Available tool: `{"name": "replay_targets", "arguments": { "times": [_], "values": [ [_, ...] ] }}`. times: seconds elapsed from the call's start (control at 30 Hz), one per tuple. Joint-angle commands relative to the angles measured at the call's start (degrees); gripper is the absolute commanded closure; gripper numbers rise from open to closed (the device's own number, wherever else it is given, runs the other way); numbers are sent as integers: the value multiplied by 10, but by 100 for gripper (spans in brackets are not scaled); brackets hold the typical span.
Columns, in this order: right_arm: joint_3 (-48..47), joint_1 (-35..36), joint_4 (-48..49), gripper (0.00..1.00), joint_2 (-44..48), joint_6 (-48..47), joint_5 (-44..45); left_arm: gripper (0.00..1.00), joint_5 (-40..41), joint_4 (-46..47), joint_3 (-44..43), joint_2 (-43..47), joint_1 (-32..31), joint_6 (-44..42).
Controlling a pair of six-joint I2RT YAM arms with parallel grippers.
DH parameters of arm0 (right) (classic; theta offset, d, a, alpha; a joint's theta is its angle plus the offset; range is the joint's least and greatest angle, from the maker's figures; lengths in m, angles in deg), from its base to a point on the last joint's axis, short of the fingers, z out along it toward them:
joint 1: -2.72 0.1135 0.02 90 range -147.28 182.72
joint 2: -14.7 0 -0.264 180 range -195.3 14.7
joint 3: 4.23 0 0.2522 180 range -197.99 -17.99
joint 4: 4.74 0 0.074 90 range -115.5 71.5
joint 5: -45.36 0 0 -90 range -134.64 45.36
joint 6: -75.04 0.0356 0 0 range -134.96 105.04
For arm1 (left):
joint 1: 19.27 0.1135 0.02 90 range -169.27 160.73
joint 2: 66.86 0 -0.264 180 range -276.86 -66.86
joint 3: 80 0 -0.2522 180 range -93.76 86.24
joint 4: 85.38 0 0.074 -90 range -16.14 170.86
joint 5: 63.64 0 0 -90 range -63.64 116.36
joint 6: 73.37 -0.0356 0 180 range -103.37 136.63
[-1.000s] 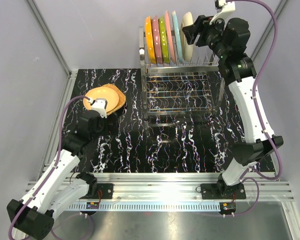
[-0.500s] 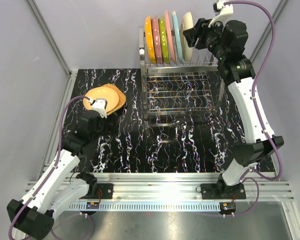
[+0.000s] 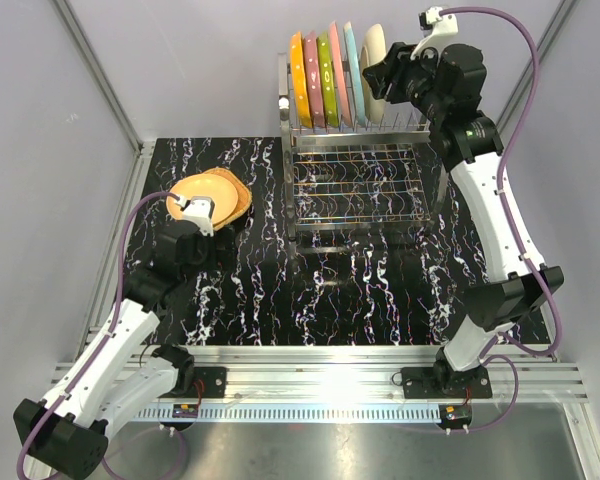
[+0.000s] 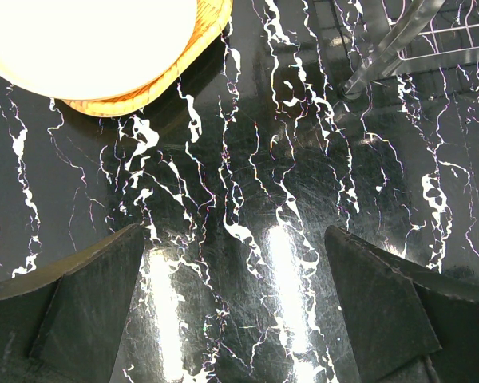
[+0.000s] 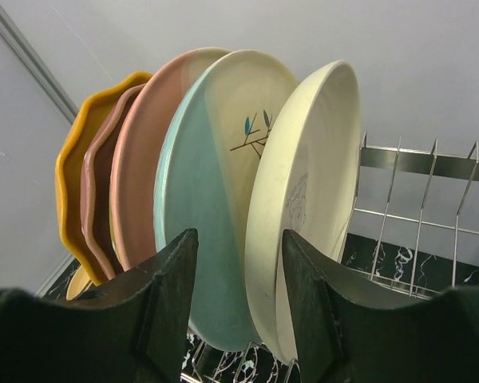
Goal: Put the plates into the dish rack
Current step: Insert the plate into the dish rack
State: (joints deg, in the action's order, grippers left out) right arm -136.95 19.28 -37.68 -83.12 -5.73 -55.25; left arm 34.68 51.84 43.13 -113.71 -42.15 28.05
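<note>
Several plates stand on edge in the upper tier of the steel dish rack [image 3: 355, 180]: dotted orange [image 3: 299, 80], pink [image 3: 313, 82], lime-green [image 3: 326, 82], another pink, light blue [image 3: 352, 68] and cream [image 3: 373, 62]. My right gripper [image 3: 382, 78] is partly closed, and its fingers straddle the lower rim of the cream plate [image 5: 303, 183], next to the blue and cream leaf plate [image 5: 199, 199]. A stack of tan plates [image 3: 212, 193] lies on the table at the left. My left gripper [image 3: 200, 222] is open and empty just in front of that stack [image 4: 88, 48].
The black marbled table [image 3: 310, 290] carries the rack and the tan stack. A rack leg [image 4: 383, 48] shows at the upper right of the left wrist view. Bare prongs [image 5: 431, 199] stand to the right of the cream plate. Metal frame posts and grey walls enclose the table.
My right wrist has shifted slightly down at the cream plate. The left arm and the tan plates have not moved.
</note>
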Motion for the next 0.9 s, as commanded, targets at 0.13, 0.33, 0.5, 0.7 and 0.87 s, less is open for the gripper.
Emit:
{"name": "replay_targets", "arguments": {
  "times": [0.13,0.33,0.5,0.7,0.87],
  "values": [
    [-4,3,22,46,10,3,-11,1,-2,20,-1,10,-2,-4],
    [-14,2,4,34,22,-2,-1,1,-1,19,-1,12,-1,-4],
    [14,2,-5,28,59,-18,28,1,4,19,-1,13,-1,-3],
    [90,2,-4,24,150,-19,24,1,15,19,0,15,-1,-3],
    [275,2,34,24,278,15,24,1,58,17,0,6,2,22]
  ]
}}
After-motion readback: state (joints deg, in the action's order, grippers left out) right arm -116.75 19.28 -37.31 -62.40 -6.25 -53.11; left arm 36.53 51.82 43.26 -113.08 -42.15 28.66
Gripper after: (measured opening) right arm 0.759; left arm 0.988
